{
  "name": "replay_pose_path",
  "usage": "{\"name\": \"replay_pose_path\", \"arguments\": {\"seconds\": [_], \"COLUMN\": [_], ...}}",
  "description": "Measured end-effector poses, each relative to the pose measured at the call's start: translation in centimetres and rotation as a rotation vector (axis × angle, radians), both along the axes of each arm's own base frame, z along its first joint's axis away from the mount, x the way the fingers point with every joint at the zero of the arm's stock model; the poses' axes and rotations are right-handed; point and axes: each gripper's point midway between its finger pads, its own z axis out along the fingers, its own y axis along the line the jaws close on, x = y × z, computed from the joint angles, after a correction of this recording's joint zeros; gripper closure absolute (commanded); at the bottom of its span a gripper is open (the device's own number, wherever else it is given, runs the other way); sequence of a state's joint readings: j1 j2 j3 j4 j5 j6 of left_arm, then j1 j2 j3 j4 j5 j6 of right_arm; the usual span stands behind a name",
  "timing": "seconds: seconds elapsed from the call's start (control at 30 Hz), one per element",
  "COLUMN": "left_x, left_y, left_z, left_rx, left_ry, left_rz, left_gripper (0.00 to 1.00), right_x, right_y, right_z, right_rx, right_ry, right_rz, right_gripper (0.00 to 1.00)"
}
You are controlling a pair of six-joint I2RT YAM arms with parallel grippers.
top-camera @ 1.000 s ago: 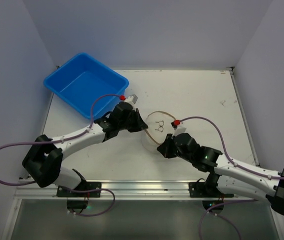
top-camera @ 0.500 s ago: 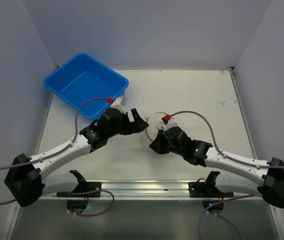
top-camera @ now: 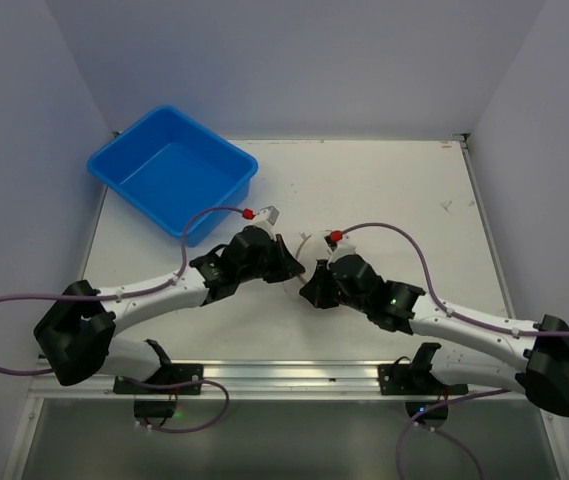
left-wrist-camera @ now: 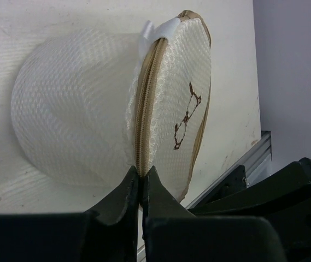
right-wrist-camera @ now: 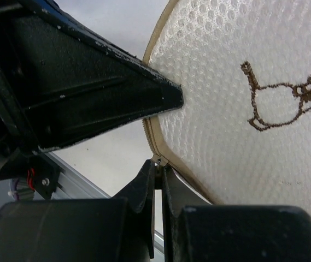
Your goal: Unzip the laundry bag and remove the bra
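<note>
Left arm (top-camera: 154, 290), right arm (top-camera: 464, 325) angled inward, both jaws pinched closed

The laundry bag (left-wrist-camera: 78, 120) is cream-white mesh cloth, matt and dimpled. Its zipper (left-wrist-camera: 144, 114) sits on smooth tan tape, and the bra outline (left-wrist-camera: 185, 117) looks like dark stitched thread. The tub (top-camera: 169, 172) is smooth blue plastic with a slight sheen. The table (top-camera: 394, 190) is matt white and lightly scuffed. The left gripper (left-wrist-camera: 140, 177) has matt black plastic fingers (left-wrist-camera: 119, 202).
</note>
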State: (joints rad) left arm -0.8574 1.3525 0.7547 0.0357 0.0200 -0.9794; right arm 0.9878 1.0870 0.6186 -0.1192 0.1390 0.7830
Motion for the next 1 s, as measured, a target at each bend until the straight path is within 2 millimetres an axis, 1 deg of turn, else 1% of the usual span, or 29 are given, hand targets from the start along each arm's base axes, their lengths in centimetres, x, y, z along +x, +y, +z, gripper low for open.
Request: {"name": "replay_pose_path", "arguments": {"seconds": [0.2, 0.37, 0.47, 0.53, 0.57, 0.6, 0.7, 0.77, 0.87, 0.93, 1.0], "left_x": [0.6, 2.7, 3.8, 4.3, 4.5, 4.7, 5.6, 5.7, 4.5, 3.5, 2.4], "left_y": [-0.2, 1.4, 1.5, 0.9, 0.7, 0.6, 1.3, 2.0, 3.9, 4.6, 4.7], "left_z": [0.8, 1.0, 0.8, 0.8, 0.9, 1.0, 1.5, 2.0, 2.6, 2.8, 2.9], "left_rx": [0.004, 0.036, 0.075, 0.100, 0.106, 0.112, 0.119, 0.106, 0.080, 0.059, 0.041], "left_ry": [-0.019, -0.045, -0.048, -0.058, -0.063, -0.075, -0.098, -0.104, -0.105, -0.106, -0.100], "left_rz": [-0.006, 0.010, -0.014, -0.046, -0.057, -0.063, -0.032, 0.008, 0.065, 0.087, 0.090], "left_gripper": [1.00, 1.00, 1.00, 0.76, 0.62, 0.35, 0.06, 0.04, 0.07, 0.14, 0.22], "right_x": [-1.0, -1.8, -1.7, -1.6, -1.6, -1.5, -1.5, -1.3, -0.9, -0.6, -0.2], "right_y": [-1.7, -2.9, -2.9, -2.8, -2.7, -2.5, -2.1, -1.8, -1.1, -0.4, 0.3], "right_z": [0.3, -0.2, 0.0, 0.2, 0.3, 0.3, -0.1, -0.5, -0.7, -0.4, 0.1], "right_rx": [0.034, 0.036, 0.047, 0.054, 0.057, 0.062, 0.059, 0.049, 0.049, 0.056, 0.066], "right_ry": [-0.025, -0.026, -0.034, -0.039, -0.041, -0.042, -0.033, -0.027, -0.024, -0.029, -0.035], "right_rz": [-0.007, -0.008, -0.009, -0.009, -0.009, -0.006, 0.003, 0.004, 0.008, 0.011, 0.015], "right_gripper": [1.00, 1.00, 1.00, 1.00, 1.00, 1.00, 1.00, 1.00, 1.00, 1.00, 1.00]}}
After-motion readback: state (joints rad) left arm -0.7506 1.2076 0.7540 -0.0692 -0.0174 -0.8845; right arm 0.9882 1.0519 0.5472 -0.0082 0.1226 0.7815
